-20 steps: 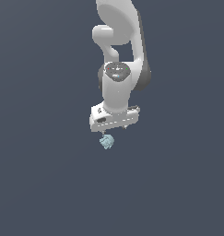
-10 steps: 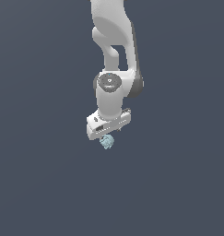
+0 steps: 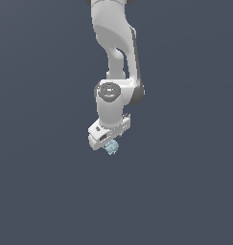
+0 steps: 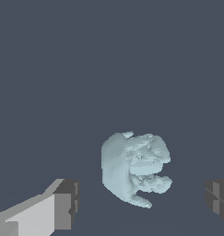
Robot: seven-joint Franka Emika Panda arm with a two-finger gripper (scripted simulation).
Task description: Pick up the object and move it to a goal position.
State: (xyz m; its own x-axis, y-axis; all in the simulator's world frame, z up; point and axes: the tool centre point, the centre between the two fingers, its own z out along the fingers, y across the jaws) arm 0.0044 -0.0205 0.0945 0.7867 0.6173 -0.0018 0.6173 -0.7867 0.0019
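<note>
The object (image 3: 111,148) is a small pale blue-grey lump with a bumpy surface, resting on the dark floor. My white gripper (image 3: 110,143) hangs right over it, so the hand hides its upper part in the exterior view. In the wrist view the object (image 4: 134,168) lies between my two grey fingertips (image 4: 67,203), with a clear gap on each side. The gripper (image 4: 142,203) is open and touches nothing.
The floor (image 3: 185,191) is a plain dark grey-blue surface all around. The white arm (image 3: 115,43) rises from the hand toward the top of the exterior view.
The hand has come down toward the object and turned a little. The object has stayed where it was.
</note>
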